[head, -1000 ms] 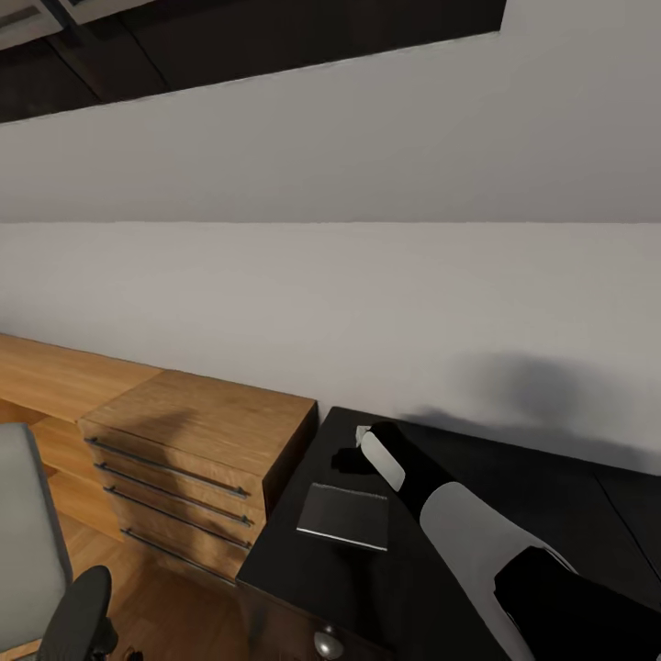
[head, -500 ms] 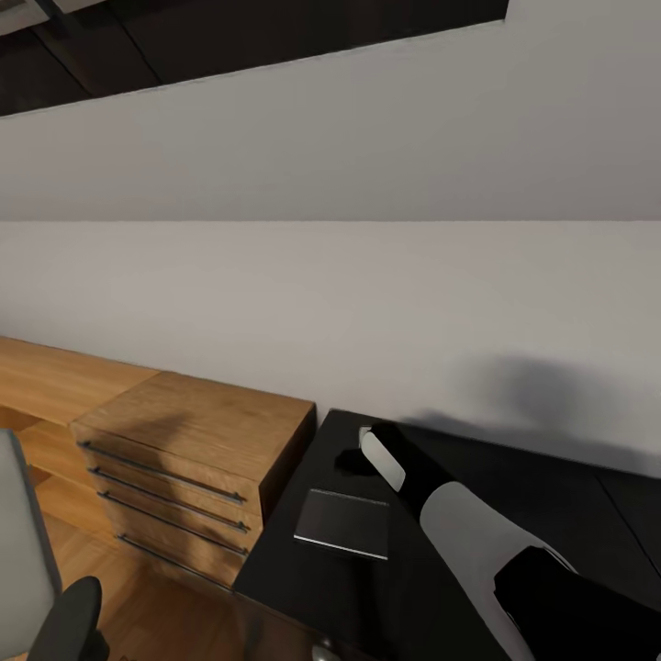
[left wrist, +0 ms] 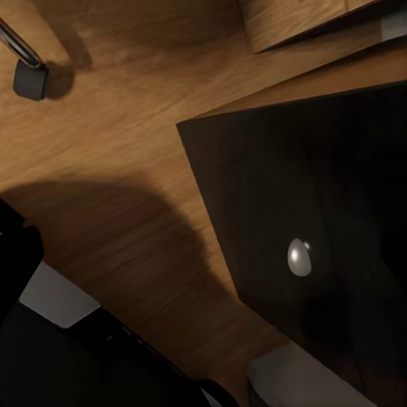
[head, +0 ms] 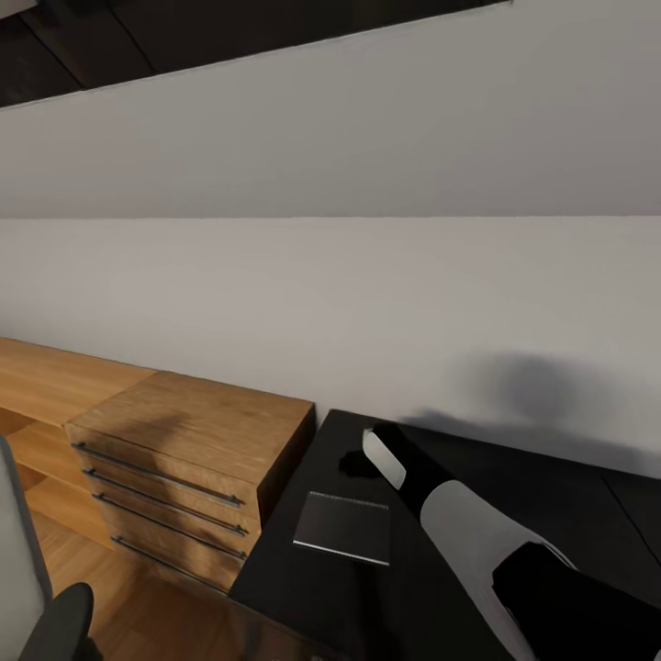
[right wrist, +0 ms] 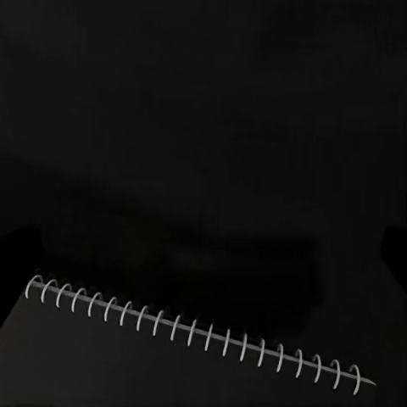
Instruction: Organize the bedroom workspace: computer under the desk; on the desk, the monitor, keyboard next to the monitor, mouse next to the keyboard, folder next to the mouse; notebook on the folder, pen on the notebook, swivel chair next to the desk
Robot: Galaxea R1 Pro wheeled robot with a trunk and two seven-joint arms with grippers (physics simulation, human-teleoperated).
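Right gripper (head: 353, 462) hangs over the desk (head: 514, 477) just beyond the notebook's far edge; fingers too dark to judge, nothing visibly held. Notebook (head: 343, 527) lies flat near the desk's left end, spiral binding (right wrist: 195, 332) close under the wrist camera. Since a second ago the whole head view slides left: dresser (head: 197, 441) and swivel chair (head: 28, 588) drift, arm unchanged. Likely lining up the notebook grasp.
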